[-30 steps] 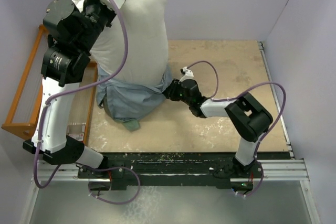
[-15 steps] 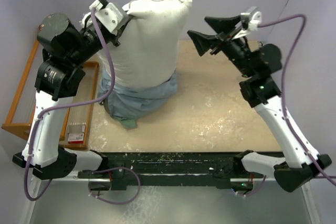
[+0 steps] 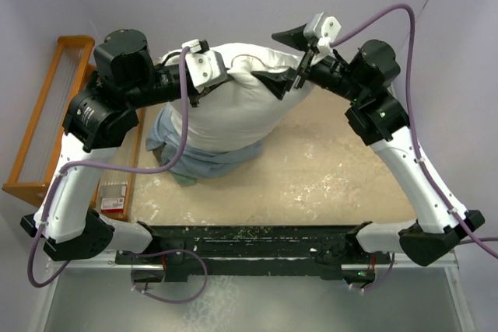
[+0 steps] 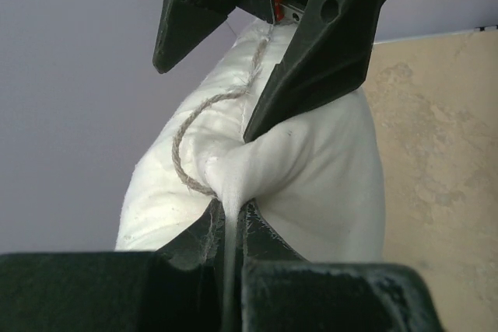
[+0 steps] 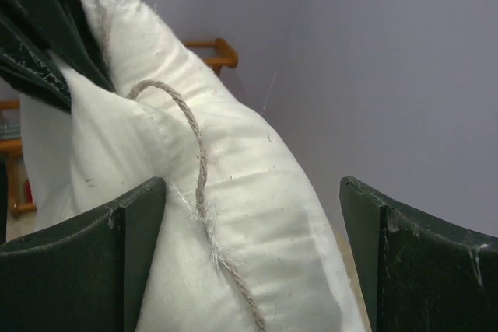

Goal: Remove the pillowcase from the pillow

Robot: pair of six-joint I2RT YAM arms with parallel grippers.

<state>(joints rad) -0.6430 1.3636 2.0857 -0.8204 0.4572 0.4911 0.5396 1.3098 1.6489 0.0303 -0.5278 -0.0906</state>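
The plump off-white pillow [image 3: 233, 114] hangs tilted above the table, with a loop of twine [image 4: 185, 157] at its top seam. My left gripper [image 3: 220, 79] is shut on a pinch of the pillow's cloth [image 4: 229, 219] near the middle of its top edge. My right gripper [image 3: 268, 57] stands open around the upper right corner, and the pillow [image 5: 257, 215] fills the gap [image 5: 253, 258] between its fingers without being squeezed. The pillowcase [image 3: 198, 159], grey-blue here, is bunched round the pillow's lower end on the table.
A wooden rack [image 3: 47, 114] stands along the table's left side, its top also showing in the right wrist view [image 5: 219, 53]. A small red and white box [image 3: 115, 197] lies by the left arm. The tan tabletop [image 3: 334, 169] spreads right of the pillow.
My right arm rose from the pillowcase on the table to the pillow's top right corner and opened wide. The left arm swung the pillow's top rightward and lower.
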